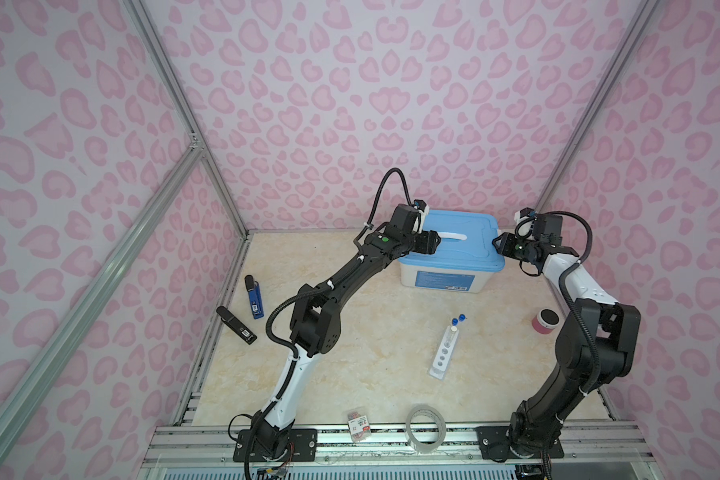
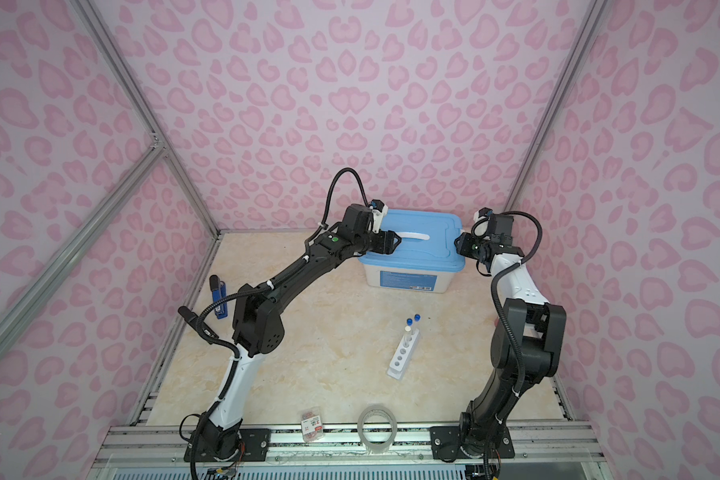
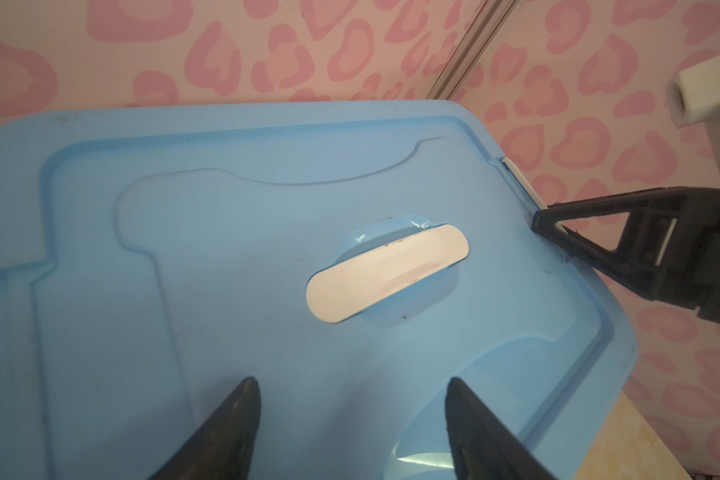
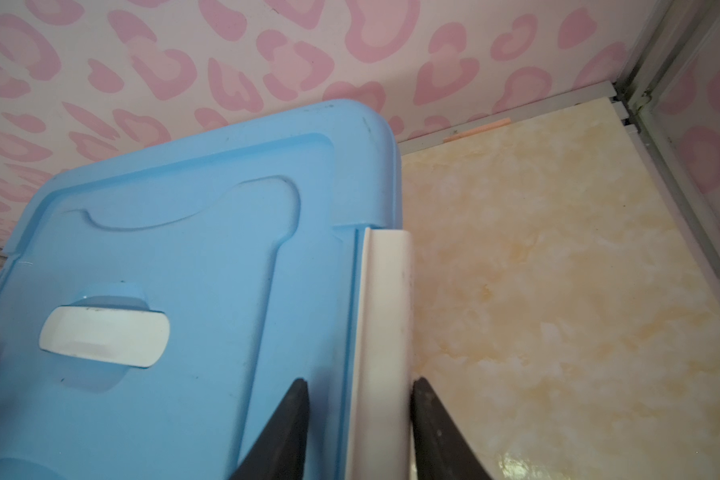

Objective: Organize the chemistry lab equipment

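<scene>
The white six-hole rack (image 1: 444, 351) (image 2: 403, 353) lies on the marble floor right of centre. One clear tube stands in its far end, and two blue-capped test tubes (image 1: 458, 320) (image 2: 413, 319) stand in the holes just beyond it. My left gripper (image 3: 352, 380) (image 1: 439, 241) hovers open over the blue lid (image 3: 225, 249) of a storage box, short of its white handle (image 3: 387, 272). My right gripper (image 4: 361, 380) (image 1: 496, 241) is at the lid's right edge. Its fingers straddle the white latch (image 4: 385, 311): one touches the latch's outer side and the other is over the lid, a little apart.
The blue-lidded box (image 1: 441, 278) stands against the back wall. A pink round container with a dark top (image 1: 545, 321) sits beside the right arm. A clear tape roll (image 1: 425, 428) and a small packet (image 1: 359, 426) lie at the front edge. A blue stapler (image 1: 254, 297) and a black stapler (image 1: 237, 320) lie at the left.
</scene>
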